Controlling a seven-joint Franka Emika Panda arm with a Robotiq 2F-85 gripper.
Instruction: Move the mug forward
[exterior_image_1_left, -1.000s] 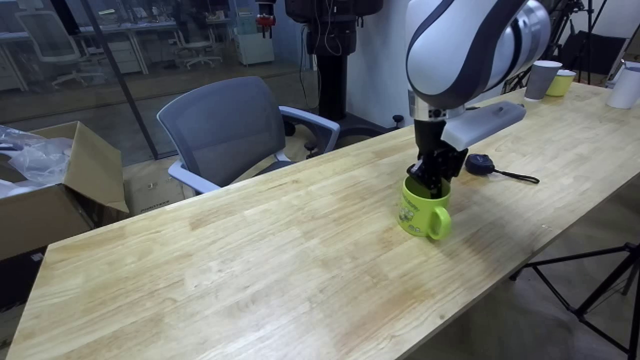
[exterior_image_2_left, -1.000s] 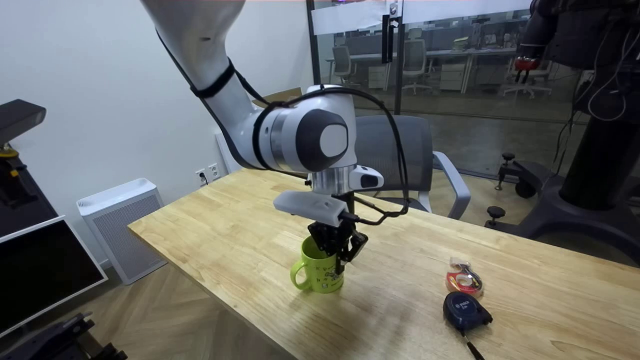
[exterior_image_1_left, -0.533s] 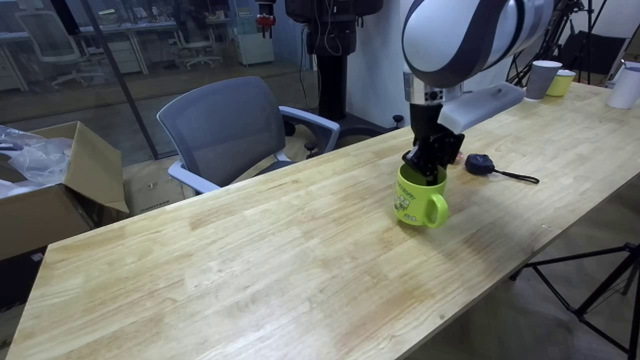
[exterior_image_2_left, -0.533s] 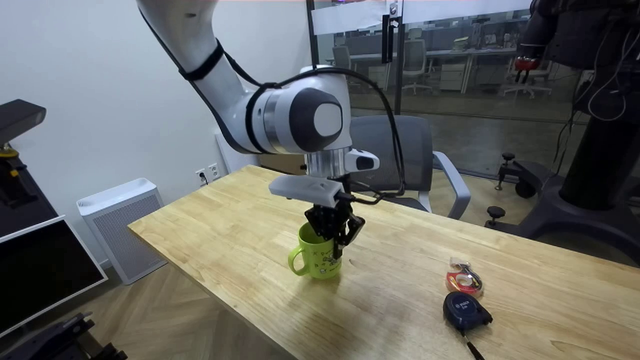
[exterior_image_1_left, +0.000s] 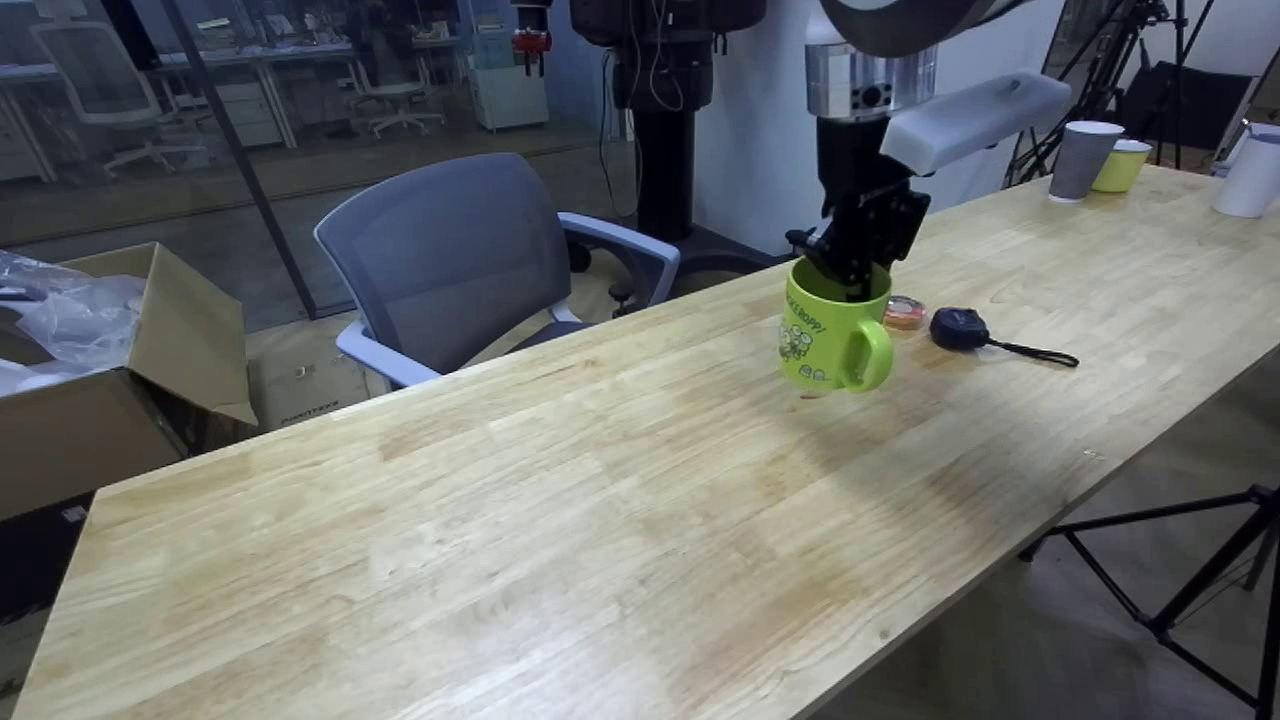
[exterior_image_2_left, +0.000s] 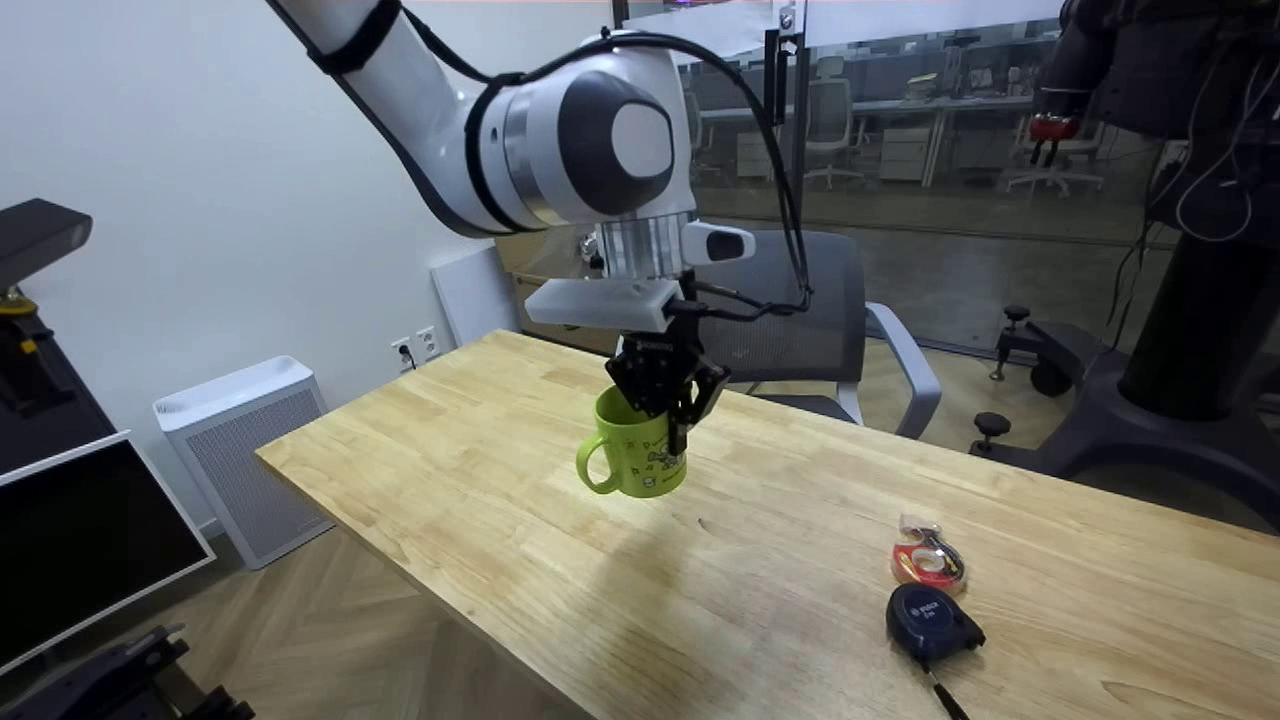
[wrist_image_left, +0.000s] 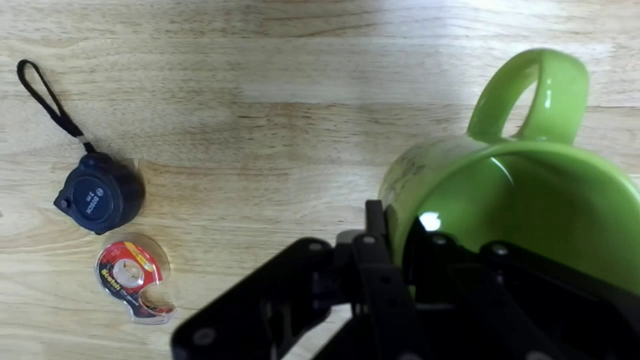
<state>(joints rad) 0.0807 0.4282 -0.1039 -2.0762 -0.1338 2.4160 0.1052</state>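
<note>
Has, at left in the wrist view, a dark tape measure (wrist_image_left: 100, 192) just beside a Scotch tape dispenser (wrist_image_left: 131, 276) on the wooden surface (wrist_image_left: 280, 190). Farther right, with the hand (wrist_image_left: 399, 231) closed on its wall from inside and outside, holds the lime-green mug (wrist_image_left: 525, 192) roughly upright, clear of the surface in both exterior views.

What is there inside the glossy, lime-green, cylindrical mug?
One finger of the black two-fingered gripper is inside the glossy lime-green mug. Otherwise, the visible inside looks bare. Parts covered by the gripper or beyond the wrist view's edge cannot be seen.
</note>
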